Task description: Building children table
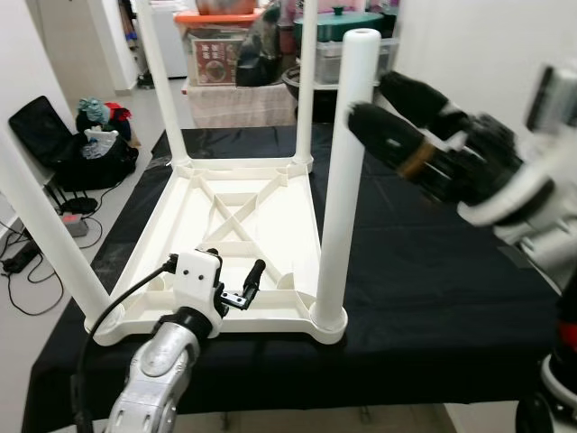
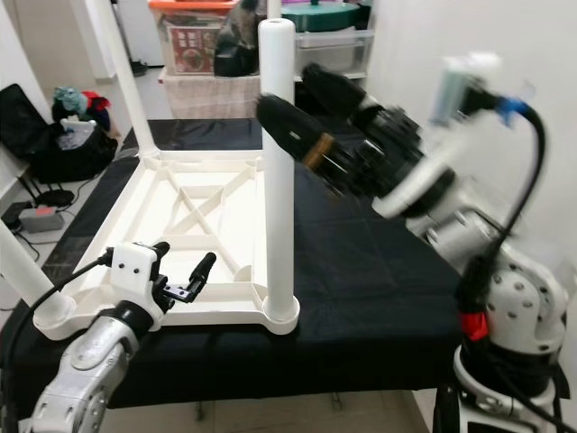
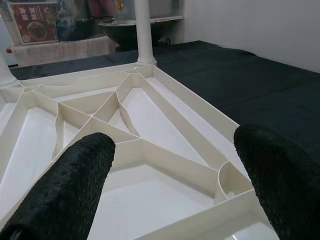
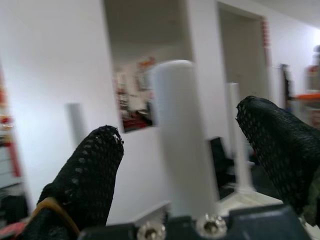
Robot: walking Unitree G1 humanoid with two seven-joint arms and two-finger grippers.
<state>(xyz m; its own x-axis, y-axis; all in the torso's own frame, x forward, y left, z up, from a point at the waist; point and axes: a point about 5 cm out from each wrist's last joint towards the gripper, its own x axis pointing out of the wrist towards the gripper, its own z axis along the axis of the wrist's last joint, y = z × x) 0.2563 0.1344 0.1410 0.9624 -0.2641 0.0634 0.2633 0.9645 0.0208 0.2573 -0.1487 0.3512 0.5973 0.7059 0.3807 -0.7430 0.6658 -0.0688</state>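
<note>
Right end effector (image 1: 379, 104) spread wide beside upright table leg (image 1: 341, 180), apart

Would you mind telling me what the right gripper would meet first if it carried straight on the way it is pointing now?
Most likely the upper part of the near white table leg. The right gripper is open, and that leg stands between its fingers just ahead, though motion blur makes the exact depth uncertain.

Bright, even indoor light with soft shadows; the right claw (image 1: 383, 95) is motion-blurred, the right wrist view soft.
</note>
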